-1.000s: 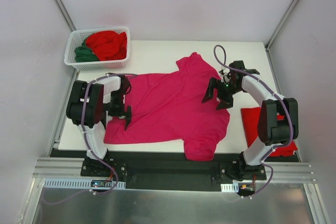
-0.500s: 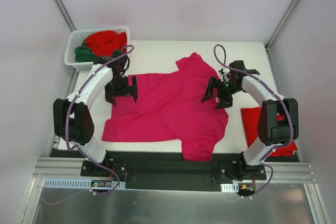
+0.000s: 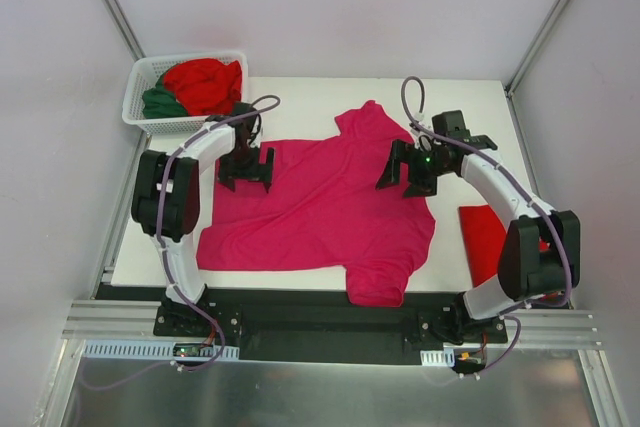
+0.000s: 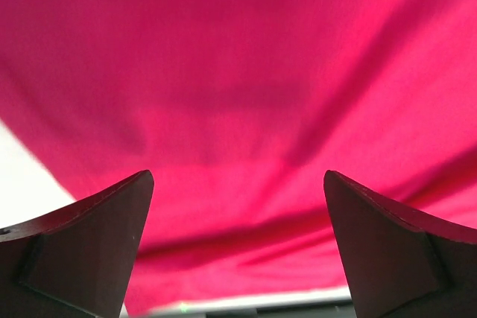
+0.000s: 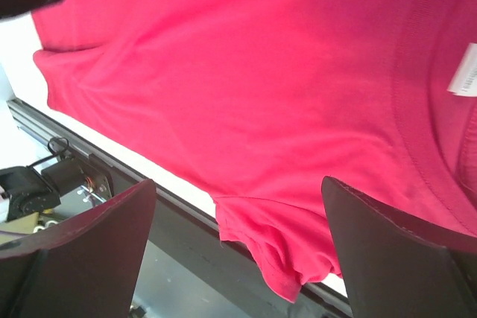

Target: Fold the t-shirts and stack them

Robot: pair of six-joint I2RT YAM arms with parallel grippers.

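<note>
A magenta-pink t-shirt [image 3: 330, 202] lies spread flat across the middle of the white table, one sleeve hanging over the near edge [image 3: 378, 285]. It fills the left wrist view [image 4: 238, 72] and the right wrist view [image 5: 246, 80], where its collar and white label [image 5: 463, 78] show. My left gripper [image 3: 246, 168] is open and empty over the shirt's far left corner. My right gripper [image 3: 403, 169] is open and empty above the shirt near the collar. A folded red t-shirt [image 3: 487, 237] lies at the right edge, partly under the right arm.
A white lattice basket [image 3: 148, 72] at the far left corner holds a red shirt [image 3: 205, 85] and a dark green shirt [image 3: 160, 102]. The black rail of the table's near edge [image 3: 300, 302] runs below the shirt. Grey walls close in the table on three sides.
My left gripper moved from the shirt's left edge up to its far left corner. My right gripper shifted slightly left and up over the shirt. The shirt stayed flat.
</note>
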